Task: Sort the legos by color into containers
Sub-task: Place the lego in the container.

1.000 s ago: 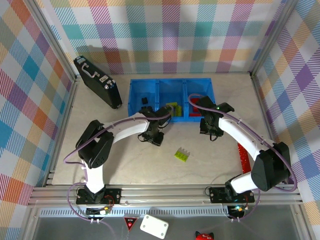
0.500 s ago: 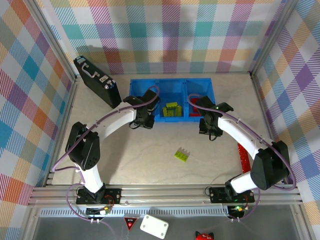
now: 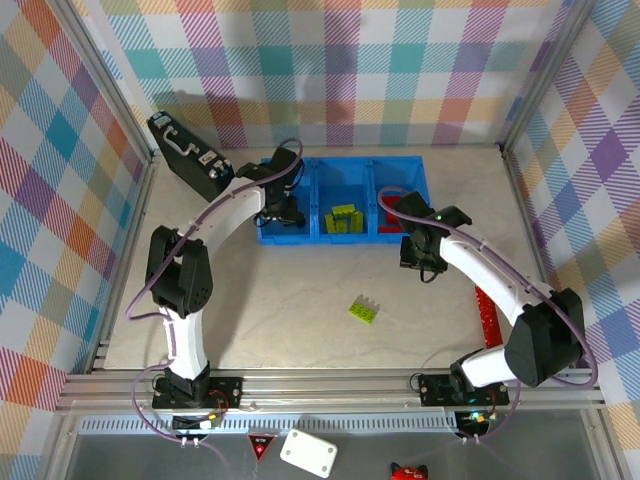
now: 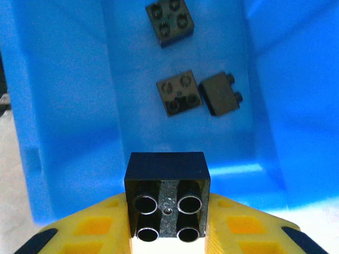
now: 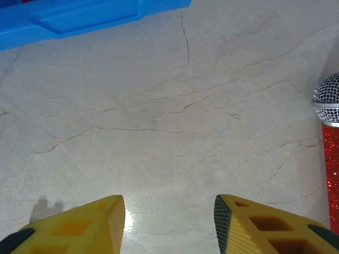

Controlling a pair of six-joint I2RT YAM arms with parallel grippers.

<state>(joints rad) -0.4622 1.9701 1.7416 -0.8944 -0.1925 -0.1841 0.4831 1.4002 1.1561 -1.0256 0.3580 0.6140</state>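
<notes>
My left gripper point(image 4: 168, 222) is shut on a black lego point(image 4: 167, 196), its studded top facing the camera, above the left compartment of the blue tray point(image 3: 268, 235). Three black legos point(image 4: 179, 93) lie on that compartment's floor point(image 4: 69, 106). From above, the left gripper point(image 3: 283, 208) hangs over this compartment. Lime legos point(image 3: 343, 217) fill the middle compartment and red ones point(image 3: 388, 208) sit in the right. One lime lego point(image 3: 365, 309) lies on the table. My right gripper point(image 5: 169, 225) is open over bare table, just in front of the tray's right end point(image 5: 85, 18); from above, it point(image 3: 420, 255) sits there too.
A black case with a handle point(image 3: 195, 162) leans at the back left beside the tray. A long red strip point(image 3: 487, 315) lies along the right side; its glittery red end with a mesh ball point(image 5: 329, 127) shows in the right wrist view.
My left arm has carried the black lego from the table in front of the tray up and left to over the left compartment. The right arm has barely moved.
</notes>
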